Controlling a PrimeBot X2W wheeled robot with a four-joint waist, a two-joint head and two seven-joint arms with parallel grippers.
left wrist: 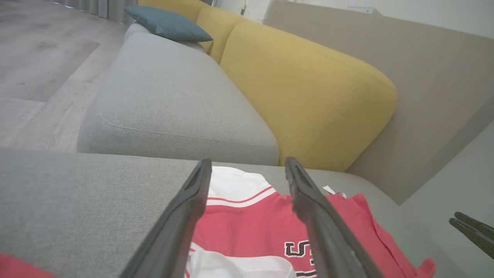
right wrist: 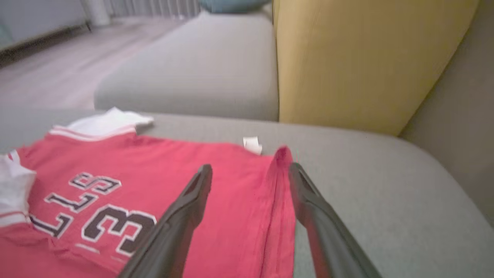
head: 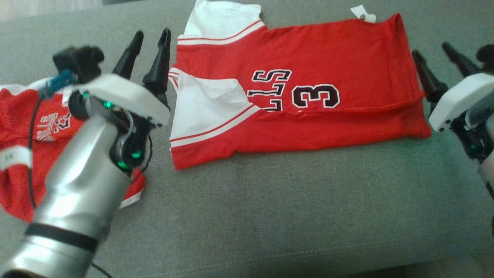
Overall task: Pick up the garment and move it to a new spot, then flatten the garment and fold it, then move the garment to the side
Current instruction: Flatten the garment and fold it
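The garment (head: 308, 88) is a red jersey with white sleeves and a black "3"; it lies folded and flat on the grey cushion (head: 270, 216). My left gripper (head: 150, 40) stands open just off the jersey's left edge, nothing between its fingers. My right gripper (head: 434, 58) stands open just past the jersey's right edge, also empty. In the left wrist view the jersey (left wrist: 247, 231) lies below the open left gripper (left wrist: 249, 166). The right wrist view has the jersey (right wrist: 135, 173) under the open right gripper (right wrist: 251, 168), its raised right fold between the fingers.
A second red jersey (head: 23, 154) lies crumpled at the left, partly under my left forearm. Yellow back cushions (left wrist: 301, 88) and another grey seat (left wrist: 170, 100) stand beyond, with a blue pillow (left wrist: 168, 24). Wooden floor (left wrist: 34, 58) lies off the sofa's edge.
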